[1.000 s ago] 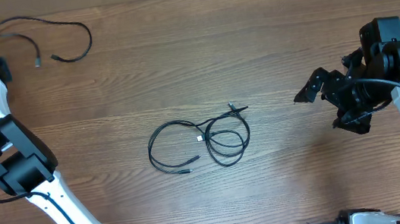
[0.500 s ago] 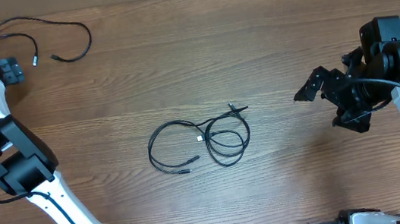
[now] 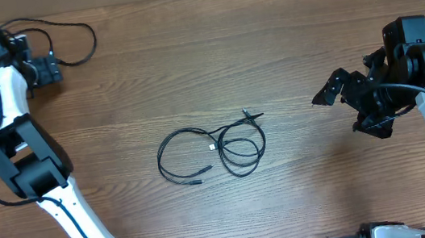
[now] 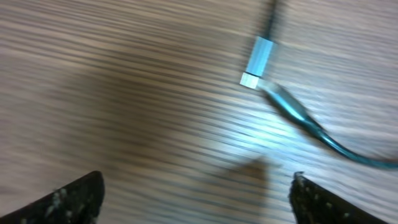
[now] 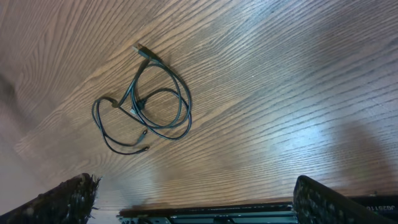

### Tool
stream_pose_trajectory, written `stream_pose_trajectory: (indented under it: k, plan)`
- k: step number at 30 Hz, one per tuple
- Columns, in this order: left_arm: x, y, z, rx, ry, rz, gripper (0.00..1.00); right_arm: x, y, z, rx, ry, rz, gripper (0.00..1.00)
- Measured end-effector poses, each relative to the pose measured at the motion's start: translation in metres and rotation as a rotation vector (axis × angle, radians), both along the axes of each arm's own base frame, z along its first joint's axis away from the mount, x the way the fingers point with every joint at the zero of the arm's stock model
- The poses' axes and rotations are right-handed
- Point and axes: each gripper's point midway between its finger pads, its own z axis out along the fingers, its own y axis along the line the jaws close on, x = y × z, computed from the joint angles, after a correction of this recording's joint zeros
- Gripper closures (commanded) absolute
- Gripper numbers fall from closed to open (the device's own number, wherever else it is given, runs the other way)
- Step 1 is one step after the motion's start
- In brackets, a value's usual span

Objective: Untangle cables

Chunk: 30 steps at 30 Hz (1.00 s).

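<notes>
Overhead view: the cable bundle (image 3: 213, 146) lies at the centre of the wooden table (image 3: 269, 47), well apart from both grippers. The right gripper (image 3: 347, 110) hovers to the bundle's right with its jaws spread wide and nothing between them. The left gripper (image 3: 50, 70) is at the far left corner, also well away from the bundle.

Right wrist view: the bundle (image 5: 138, 106) sits ahead of and to the left of the gap between the fingers (image 5: 68, 199), with bare table between.

Bundle appearance: thin black cords forming two overlapping loops that cross near the middle. One loop extends left, the other right. Small plug ends protrude at the upper right and lower centre, and one tip in the middle is silver.

A separate cable (image 3: 94, 38) lies curved at the far left corner, just beside the left gripper. In the blurred left wrist view, its silver plug (image 4: 255, 62) and a second cord end (image 4: 298, 115) rest on the table ahead of the left gripper (image 4: 197, 183), which is wide apart and empty.
</notes>
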Motion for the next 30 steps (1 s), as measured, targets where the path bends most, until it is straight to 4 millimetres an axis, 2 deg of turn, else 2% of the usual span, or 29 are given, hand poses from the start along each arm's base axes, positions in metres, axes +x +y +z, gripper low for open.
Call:
stream_pose_trajectory:
  k: [3,7,11,13,16,19,23,25,26,28,29,30]
  plan:
    - [0.003,-0.021,-0.006,-0.012,0.015,-0.034,0.03,-0.001,0.0,0.0,0.001,0.003,0.0,0.0]
    - [0.004,-0.042,-0.01,-0.017,0.041,-0.067,0.0,-0.002,0.0,0.0,0.001,0.009,0.0,0.0]
    - [-0.005,-0.06,-0.015,-0.043,0.098,-0.079,0.0,-0.002,0.0,0.0,0.001,0.009,0.0,0.0]
    - [-0.011,-0.066,-0.012,-0.078,0.12,-0.064,0.0,-0.002,0.0,0.0,0.001,0.009,0.0,0.0]
    - [-0.015,-0.079,0.003,-0.168,0.114,-0.04,0.0,-0.002,0.0,0.0,0.001,0.008,0.001,0.0]
    - [-0.014,-0.098,0.042,-0.291,0.052,-0.033,0.0,-0.002,0.0,0.0,0.0,0.002,0.012,0.0]
    - [-0.021,-0.13,0.121,-0.454,-0.055,-0.074,0.0,0.002,0.0,0.0,-0.005,-0.02,0.029,0.0]
    - [-0.033,-0.148,0.163,-0.534,-0.096,-0.108,0.0,0.002,0.0,0.0,-0.006,-0.023,0.035,0.0]
    - [-0.046,-0.162,0.188,-0.591,-0.103,-0.132,0.0,0.002,0.0,0.0,-0.006,-0.026,0.038,0.0]
    - [-0.067,-0.182,0.213,-0.67,-0.084,-0.156,0.0,0.003,0.0,0.0,-0.007,-0.029,0.041,0.0]
    - [-0.084,-0.196,0.225,-0.726,-0.045,-0.165,0.0,0.004,0.0,0.001,-0.008,-0.035,0.045,0.0]
    - [-0.09,-0.201,0.227,-0.746,-0.03,-0.169,0.0,0.004,0.0,0.001,-0.008,-0.038,0.046,0.0]
